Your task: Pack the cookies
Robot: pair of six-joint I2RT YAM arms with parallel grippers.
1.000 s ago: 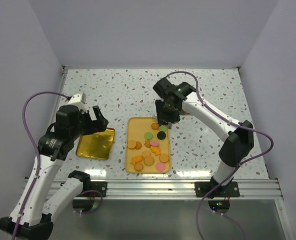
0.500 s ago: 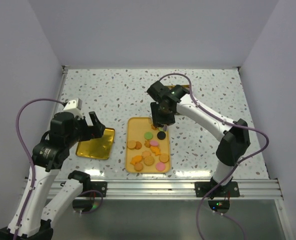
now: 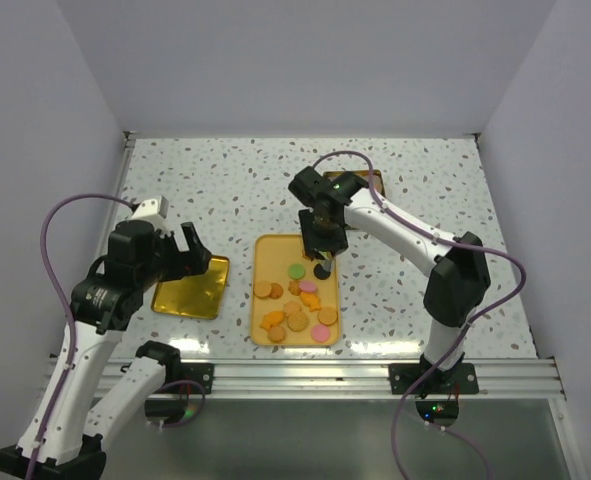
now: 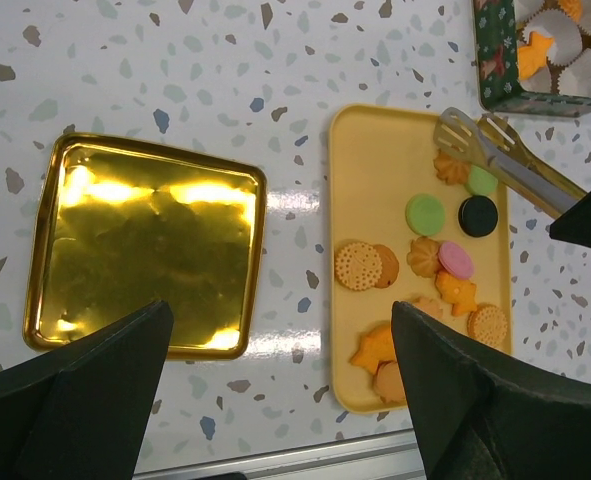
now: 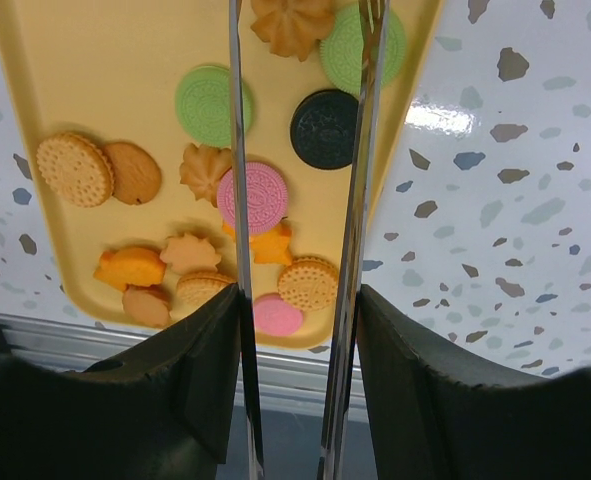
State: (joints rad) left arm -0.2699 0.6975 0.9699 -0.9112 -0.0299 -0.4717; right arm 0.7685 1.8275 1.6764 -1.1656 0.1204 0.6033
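Several cookies [image 3: 297,300], orange, tan, pink, green and black, lie on a yellow tray [image 3: 265,250]. My right gripper [image 3: 322,238] is holding metal tongs [image 5: 237,150] over the tray's far end. In the right wrist view the gripper [image 5: 300,300] holds the tong arms apart, on either side of a tan flower cookie [image 5: 293,25], with a black cookie [image 5: 324,129] and a pink one [image 5: 255,197] below. My left gripper [image 3: 183,250] is open and empty, raised above the gold tray; it also shows in the left wrist view [image 4: 280,320].
An empty gold tray [image 3: 190,288] lies left of the yellow tray. A green tin [image 4: 495,60] with white paper cups and an orange cookie stands at the far right, partly hidden behind the right arm in the top view. The table's metal front rail [image 3: 305,378] runs below the trays.
My right gripper with the tongs has shifted a little left over the tray's far end. My left arm has shifted slightly but stays open above the gold tray.
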